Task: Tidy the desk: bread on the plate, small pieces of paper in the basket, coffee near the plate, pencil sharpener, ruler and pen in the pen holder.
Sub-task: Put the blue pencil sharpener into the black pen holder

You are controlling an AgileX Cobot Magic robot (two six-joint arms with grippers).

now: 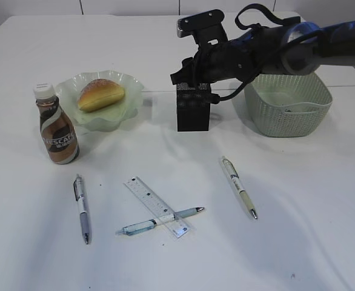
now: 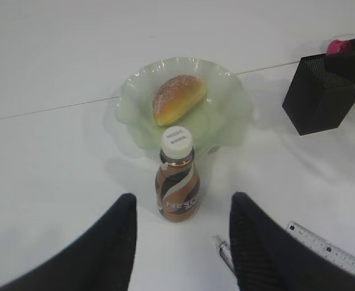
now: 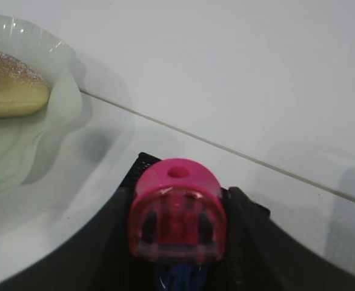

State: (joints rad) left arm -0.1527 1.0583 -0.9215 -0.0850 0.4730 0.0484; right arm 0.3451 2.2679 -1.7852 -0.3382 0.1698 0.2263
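1. Right gripper (image 3: pixel 177 242) clamped on the pink pencil sharpener (image 3: pixel 177 212), directly above the black pen holder (image 1: pixel 193 107); could miss the opening if released off-centre, bouncing onto the bench (image 1: pixel 298 206).
2. Left gripper (image 2: pixel 180 242) apart, empty; coffee bottle (image 2: pixel 177 182) just ahead between the jaws, plate (image 2: pixel 226 109) and bread (image 2: pixel 177 98) beyond; risk of toppling the bottle.
3. Sharpener plain in the right wrist view, barely seen elsewhere; ruler (image 1: pixel 157 206) and pens only fully in the exterior view.
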